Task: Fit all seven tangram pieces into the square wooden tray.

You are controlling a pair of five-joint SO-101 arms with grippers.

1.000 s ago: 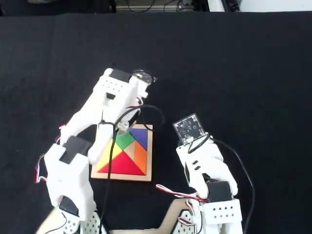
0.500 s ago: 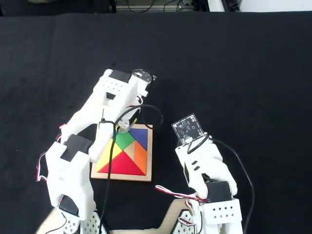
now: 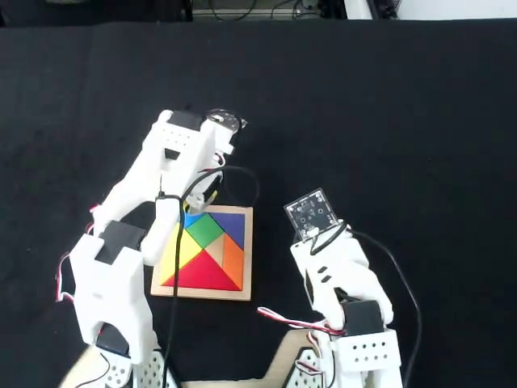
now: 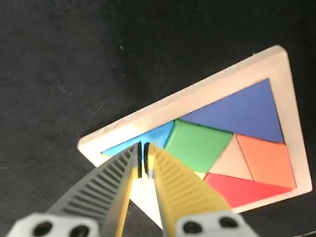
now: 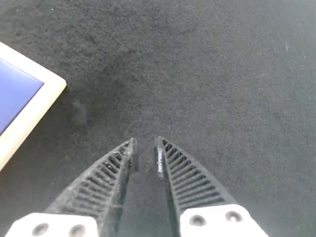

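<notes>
From the high view, the square wooden tray [image 3: 202, 294] lies on the black cloth [image 3: 388, 121]. In it sit a red triangle [image 3: 202, 275] along the near edge, a yellow triangle [image 3: 179, 250], an orange piece [image 3: 233, 260], a green square [image 3: 207, 231], a dark blue triangle [image 3: 233, 225] in the far right corner, a tan triangle [image 3: 215, 252] at the middle and a light blue piece [image 3: 192, 220] in the far left corner. The left arm [image 3: 174, 174] reaches over the tray's left side and covers part of the yellow triangle. The right arm [image 3: 343, 279] stands to the right of the tray, apart from it.

The left wrist view adds what the arm covers from above. The left gripper [image 4: 142, 154] hangs over the tray's light blue corner, its yellow fingers [image 4: 173, 180] drawn together to a thin slit with nothing between them. The pieces lie flat and edge to edge inside the rim [image 4: 212, 81].

The right wrist view looks at the cloth just beyond the tray's dark blue corner [image 5: 34, 101]. The right gripper [image 5: 146, 148] is over bare cloth beside that corner, its black fingers [image 5: 190, 180] a narrow gap apart and holding nothing.
</notes>
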